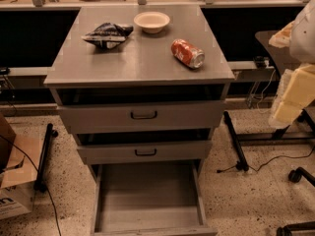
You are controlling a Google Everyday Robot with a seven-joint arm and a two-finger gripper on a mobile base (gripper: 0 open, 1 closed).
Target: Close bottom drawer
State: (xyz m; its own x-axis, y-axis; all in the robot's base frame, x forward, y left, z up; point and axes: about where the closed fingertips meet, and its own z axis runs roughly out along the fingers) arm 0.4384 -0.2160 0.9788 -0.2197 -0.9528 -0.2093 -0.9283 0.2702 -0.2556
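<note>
Smooth grey top [142,63] bears round bowl [151,21], crumpled bag [108,35], toppled red can [187,53]; floor [251,200] speckled. Bottom drawer [147,193] stands open. Cream gripper [294,95] at right edge; it is open and empty.

Grey bottom drawer [147,193] wide open below; pincer [289,102] at right edge.
</note>
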